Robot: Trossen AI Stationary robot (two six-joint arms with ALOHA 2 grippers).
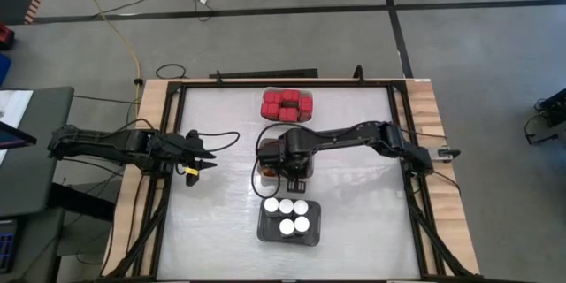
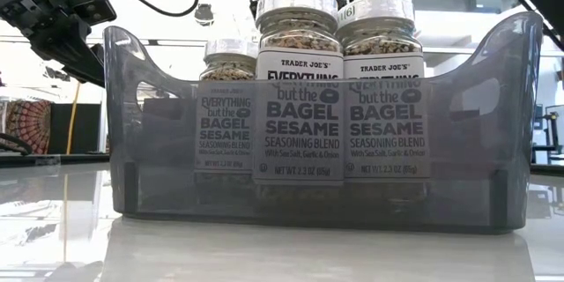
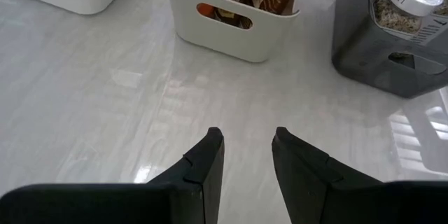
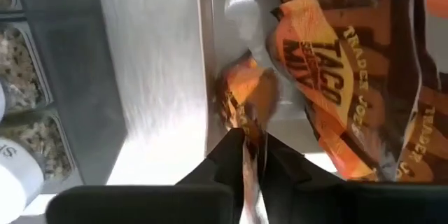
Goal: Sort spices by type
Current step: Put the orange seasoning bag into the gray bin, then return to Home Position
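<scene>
The pale, glossy white table top (image 1: 354,159) sits in a wooden frame with dark rails, on a grey concrete floor crossed by black lines and loose cables. In the low view the room beyond shows bright windows and ceiling pipes.

The right gripper (image 4: 253,155) hangs over the table's centre, above the white plastic bin with a slot handle (image 3: 231,24). Its dark fingers stand nearly together, pinching the edge of an orange-brown crinkly foil packet (image 4: 246,101). The other packets of that kind (image 4: 336,70) lie in the same bin, glossy and creased, with dark lettering.

The left gripper (image 1: 202,161) waits at 9 o'clock on the table, above bare surface. Its two wedge-shaped black fingers (image 3: 206,164) stand partly spread and hold nothing (a clear gap shows between them).

At 12 o'clock, a white plastic tray (image 1: 307,106) holds the red boxy containers (image 1: 285,103), packed in neat rows. At 6 o'clock, a smoky dark grey translucent tray with rounded corners (image 2: 141,123) holds the small glass jars with round ribbed white lids (image 2: 298,79). The jars are cylindrical, filled with speckled seasoning, and carry grey paper labels. Five lids show from above, touching one another.
</scene>
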